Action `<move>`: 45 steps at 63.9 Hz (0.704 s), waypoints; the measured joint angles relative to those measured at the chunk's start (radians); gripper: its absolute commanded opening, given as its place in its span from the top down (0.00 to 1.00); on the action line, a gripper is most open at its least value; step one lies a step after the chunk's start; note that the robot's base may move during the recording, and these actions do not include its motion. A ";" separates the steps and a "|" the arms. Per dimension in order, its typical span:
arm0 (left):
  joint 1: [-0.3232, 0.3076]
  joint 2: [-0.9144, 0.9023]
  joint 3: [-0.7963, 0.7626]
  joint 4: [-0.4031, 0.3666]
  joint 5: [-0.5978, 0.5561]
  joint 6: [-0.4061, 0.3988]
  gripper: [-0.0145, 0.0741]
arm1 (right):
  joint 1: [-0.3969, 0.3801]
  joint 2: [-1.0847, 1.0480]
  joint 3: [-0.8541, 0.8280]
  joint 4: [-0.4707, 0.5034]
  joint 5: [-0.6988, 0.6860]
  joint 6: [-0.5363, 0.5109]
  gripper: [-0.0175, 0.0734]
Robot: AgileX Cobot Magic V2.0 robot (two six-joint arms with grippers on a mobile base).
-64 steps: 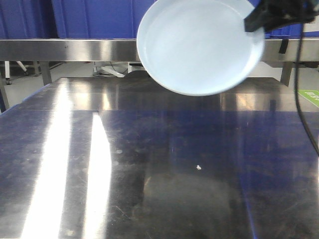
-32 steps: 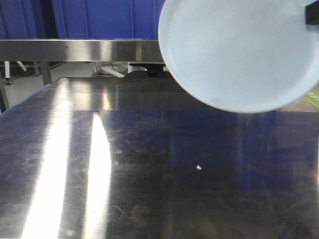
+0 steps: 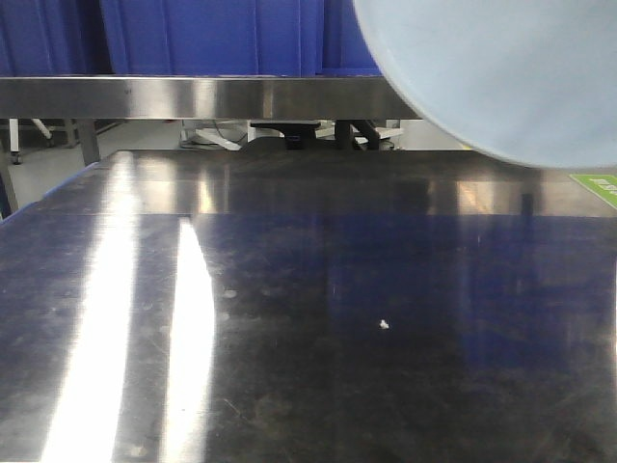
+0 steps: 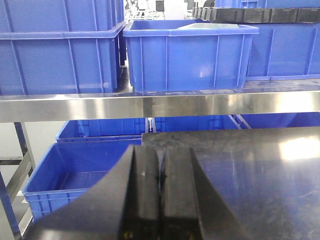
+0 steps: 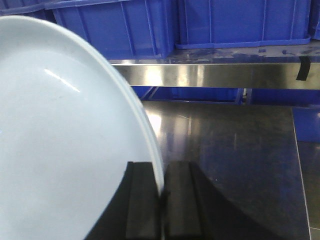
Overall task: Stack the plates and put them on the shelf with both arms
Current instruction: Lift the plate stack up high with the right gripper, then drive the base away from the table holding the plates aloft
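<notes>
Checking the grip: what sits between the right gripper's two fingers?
Only the plate, its rim clamped by the right gripper; right wrist view shows it.

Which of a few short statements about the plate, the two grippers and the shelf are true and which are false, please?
1. The right gripper clamps the rim of a white plate. True.
2. The left gripper holds a second plate. False: its fingers are pressed together with nothing between them.
3. The plate lies flat on the steel tabletop. False: it is held in the air above the tabletop, at the upper right of the front view.
4. Blue bins sit on the shelf above its steel bar. True.
</notes>
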 measured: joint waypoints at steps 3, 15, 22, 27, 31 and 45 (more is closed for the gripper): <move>0.000 0.000 0.000 0.000 0.000 0.000 0.75 | 0.000 -0.002 0.000 0.000 0.001 0.000 0.75; 0.000 0.000 0.000 0.000 0.000 0.000 0.75 | 0.000 -0.002 0.002 0.000 0.004 0.000 0.75; 0.000 0.000 0.000 0.000 0.000 0.000 0.75 | 0.000 -0.002 0.002 0.000 0.004 0.000 0.75; 0.000 0.000 0.000 0.000 0.000 0.000 0.75 | 0.000 -0.002 0.002 0.000 0.004 0.000 0.75; 0.000 0.000 0.000 0.000 0.000 0.000 0.75 | 0.000 -0.002 0.002 0.000 0.004 0.000 0.75; 0.000 0.000 0.000 0.000 0.000 0.000 0.75 | 0.000 -0.002 0.002 0.000 0.004 0.000 0.75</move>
